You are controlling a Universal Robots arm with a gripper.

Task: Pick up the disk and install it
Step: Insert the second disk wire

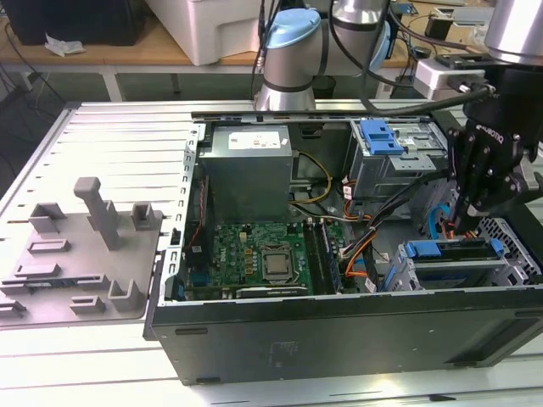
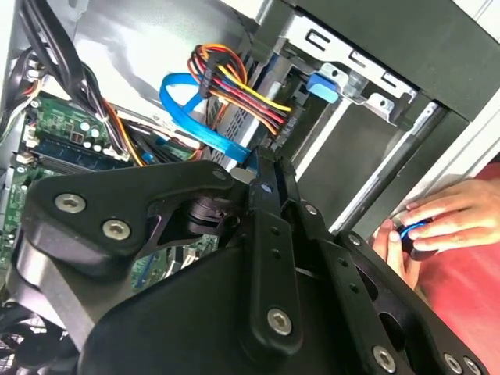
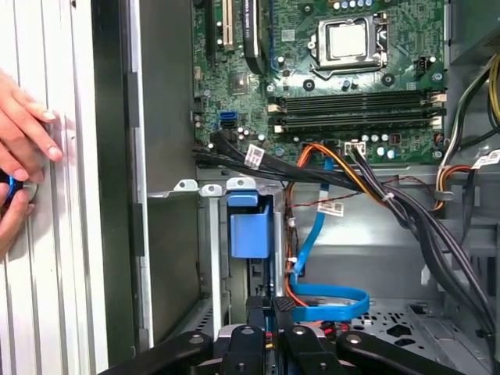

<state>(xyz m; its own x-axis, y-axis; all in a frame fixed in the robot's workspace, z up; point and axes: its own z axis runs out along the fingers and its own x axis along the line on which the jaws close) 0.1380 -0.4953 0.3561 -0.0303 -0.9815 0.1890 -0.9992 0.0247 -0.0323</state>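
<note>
Claw (image 3: pixel 269 308) pinched narrow, fingers together, above the disk's (image 3: pixel 251 234) blue carrier edge inside its cage.

Disk (image 1: pixel 458 252) w/ blue carrier, seated edge-up in lower front cage.

The black metal gripper (image 3: pixel 269 306) has its fingers pressed together, their tips hidden among cables; a person's hand (image 3: pixel 19 156), cut by the frame edge, covers a small blue object (image 2: pixel 412 231)

The exterior view looks down from high in front onto the open black computer case (image 1: pixel 339 339); both wrist views sit close inside it, apparently sharing the flat blue data cable (image 2: pixel 195 117) (image 3: pixel 328 301).
</note>
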